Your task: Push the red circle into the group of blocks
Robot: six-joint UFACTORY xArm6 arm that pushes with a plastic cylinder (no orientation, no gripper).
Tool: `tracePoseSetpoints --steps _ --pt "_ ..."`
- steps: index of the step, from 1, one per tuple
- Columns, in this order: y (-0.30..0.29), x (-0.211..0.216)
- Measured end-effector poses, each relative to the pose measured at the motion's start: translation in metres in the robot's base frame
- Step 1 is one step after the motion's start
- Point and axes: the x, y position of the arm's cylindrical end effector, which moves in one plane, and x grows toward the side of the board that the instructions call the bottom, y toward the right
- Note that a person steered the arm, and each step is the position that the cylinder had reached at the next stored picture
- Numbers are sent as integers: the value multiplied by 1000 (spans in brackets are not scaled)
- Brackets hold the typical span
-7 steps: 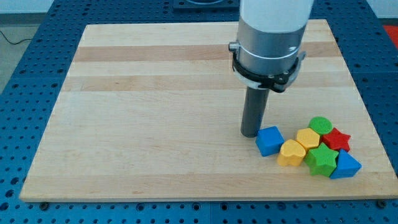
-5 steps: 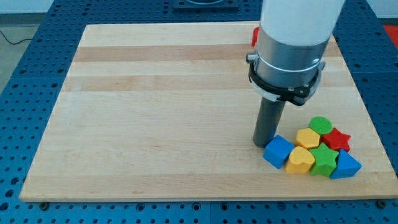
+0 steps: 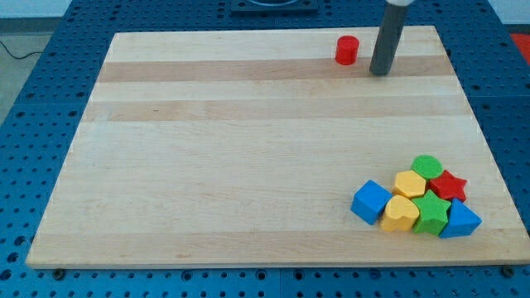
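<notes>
The red circle (image 3: 347, 50) stands alone near the view's top edge of the wooden board, right of centre. My tip (image 3: 380, 73) rests on the board just to the right of the red circle, with a small gap between them. The group sits at the view's bottom right: a blue cube (image 3: 370, 202), a yellow heart (image 3: 400, 213), a yellow hexagon (image 3: 410, 184), a green circle (image 3: 427, 166), a red star (image 3: 448, 185), a green star (image 3: 430, 212) and a blue triangle (image 3: 460, 219), all packed together.
The wooden board (image 3: 207, 149) lies on a blue perforated table (image 3: 33, 99). The group lies close to the board's bottom and right edges.
My tip has left the blue cube at the group and moved far up the view to beside the red circle. The blue cube was nudged right against the group. The red circle is now uncovered.
</notes>
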Motion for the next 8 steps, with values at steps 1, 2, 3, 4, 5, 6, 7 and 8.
tracePoseSetpoints --steps 1,2,3,4,5,6,7,8 --pt "-3 -48" --pt "-34 -71" --pt "-61 -45" --pt "-71 20" --pt "-71 71" --pt "-71 74" --pt "-71 62" --pt "-71 83"
